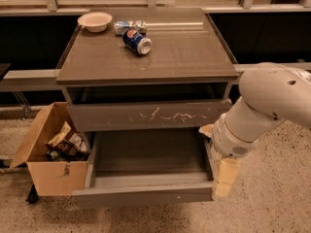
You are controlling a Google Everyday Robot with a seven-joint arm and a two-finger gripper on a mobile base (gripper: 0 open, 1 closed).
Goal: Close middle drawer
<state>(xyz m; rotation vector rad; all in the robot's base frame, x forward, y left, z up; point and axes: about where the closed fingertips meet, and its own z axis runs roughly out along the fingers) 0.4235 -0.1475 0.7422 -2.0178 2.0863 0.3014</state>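
Observation:
The middle drawer [143, 194] is pulled far out of the grey cabinet. Its plain front panel is low in the camera view and its inside is empty. My gripper [224, 174] hangs down from the bulky white arm [265, 106] on the right. It sits right beside the right end of the drawer's front panel, at the drawer's right side wall. I cannot tell whether it touches the drawer.
Above the middle drawer, the drawer front with white scratches [146, 114] stands slightly out. On the cabinet top are a bowl [95, 21], a can on its side [137, 41] and a second can, also on its side. An open cardboard box [48, 171] of snack packets stands on the floor at the left.

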